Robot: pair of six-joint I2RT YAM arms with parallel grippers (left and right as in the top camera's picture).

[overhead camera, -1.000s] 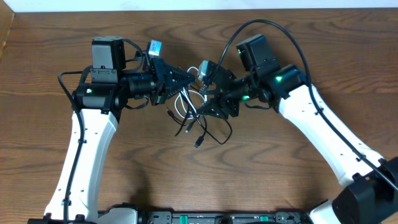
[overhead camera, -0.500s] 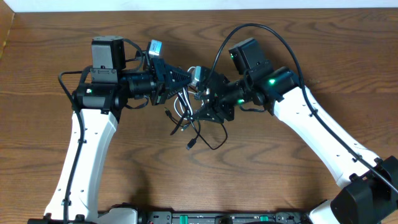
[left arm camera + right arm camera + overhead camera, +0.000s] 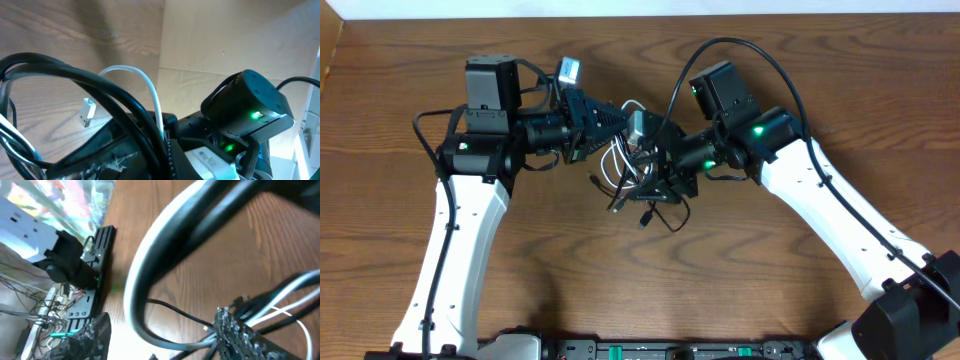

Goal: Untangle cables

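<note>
Right fingers (image 3: 660,165) edged left, cables (image 3: 638,196) bunched beside them

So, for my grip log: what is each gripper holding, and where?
Left gripper shut on the cables at the tangle's top. Right gripper is among them; a hold cannot be told.

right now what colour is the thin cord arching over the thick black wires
White; the cord shows best in the left wrist view.

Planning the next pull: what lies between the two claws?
Overhead view: the tangled cables, white and black, bunched between left claw and right claw.
</note>
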